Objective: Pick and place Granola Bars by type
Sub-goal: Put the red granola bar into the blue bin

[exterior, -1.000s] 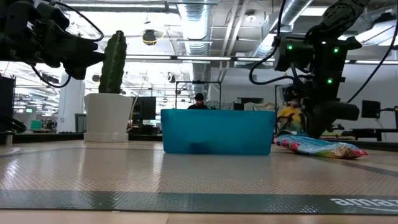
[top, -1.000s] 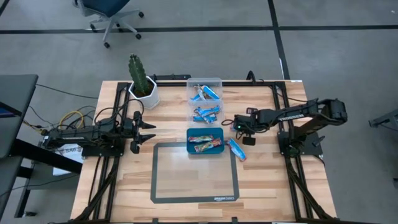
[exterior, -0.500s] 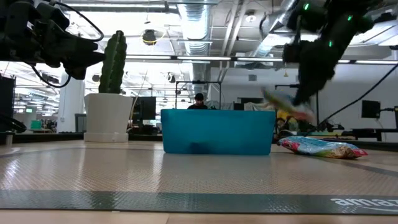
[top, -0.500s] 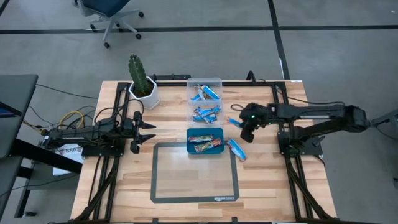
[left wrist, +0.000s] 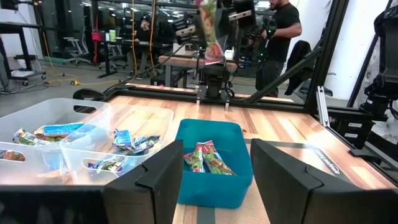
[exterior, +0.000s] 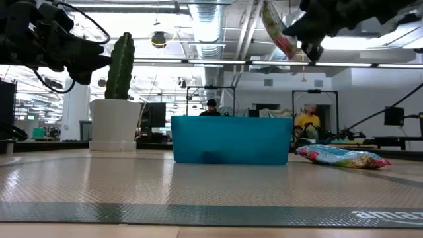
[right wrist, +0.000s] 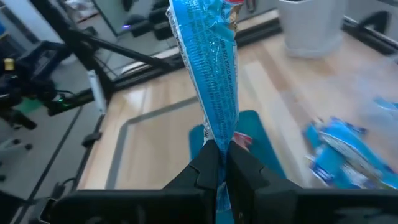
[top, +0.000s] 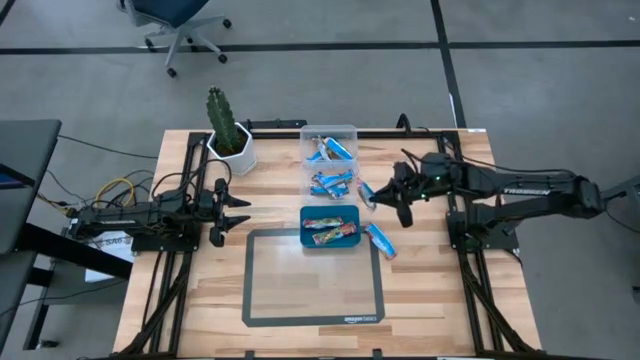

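Note:
My right gripper (top: pixel 382 194) hangs high above the table, just right of the clear box (top: pixel 329 160), and is shut on a blue granola bar (top: pixel 367 192). That bar also shows high in the low view (exterior: pixel 277 30) and far off in the left wrist view (left wrist: pixel 208 31). Several blue bars lie in the clear box's two compartments. Multicoloured bars (left wrist: pixel 205 155) lie flat in the teal tray (top: pixel 310 240). One more blue bar (top: pixel 380 240) lies flat on the table, right of the tray. My left gripper (top: pixel 238 212) waits open at the table's left. My right gripper pinches the blue bar by one end (right wrist: pixel 216 140) between its two fingers (right wrist: pixel 202 171). The fingers reach in from the table's right, and the bar sticks up from the fingertips, crosswise to them. It is lifted clear, slanting upward (exterior: pixel 274 23) well above the tray's rim.
A potted cactus (top: pixel 228 135) stands at the far left of the table. A dark-bordered mat (top: pixel 312 290) lies in front of the tray. A black frame rail (top: pixel 400 133) runs along the far edge. People stand in the room beyond (left wrist: pixel 280 31).
My right gripper has risen from near the table top to well above the tray's rim, moving slightly toward the far edge. The blue bar has gone up with it, clear of the table, and now slants upward.

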You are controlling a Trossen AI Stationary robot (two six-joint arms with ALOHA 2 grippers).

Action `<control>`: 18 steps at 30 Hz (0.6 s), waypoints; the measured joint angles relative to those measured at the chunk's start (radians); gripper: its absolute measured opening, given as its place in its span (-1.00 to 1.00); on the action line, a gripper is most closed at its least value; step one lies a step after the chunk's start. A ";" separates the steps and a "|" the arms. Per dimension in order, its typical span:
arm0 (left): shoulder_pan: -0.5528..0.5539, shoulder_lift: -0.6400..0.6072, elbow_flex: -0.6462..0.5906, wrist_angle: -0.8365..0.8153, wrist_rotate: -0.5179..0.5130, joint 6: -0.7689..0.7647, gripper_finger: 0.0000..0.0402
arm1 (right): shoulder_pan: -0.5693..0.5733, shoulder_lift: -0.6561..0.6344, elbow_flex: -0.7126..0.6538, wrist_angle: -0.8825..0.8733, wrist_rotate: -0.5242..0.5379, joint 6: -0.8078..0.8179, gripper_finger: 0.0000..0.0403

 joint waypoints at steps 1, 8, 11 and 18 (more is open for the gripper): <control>0.000 0.000 0.000 0.000 0.000 0.000 -0.10 | 0.014 0.014 0.000 0.021 0.000 0.000 -0.96; 0.000 0.000 0.000 0.000 0.000 0.000 -0.10 | 0.104 0.174 0.041 0.043 0.005 -0.056 -0.96; 0.000 0.000 0.000 0.000 0.000 0.000 -0.10 | 0.131 0.267 0.106 -0.022 0.023 -0.124 -0.96; 0.000 0.000 0.000 0.000 0.000 0.000 -0.10 | 0.146 0.476 0.259 -0.188 0.084 -0.258 -0.96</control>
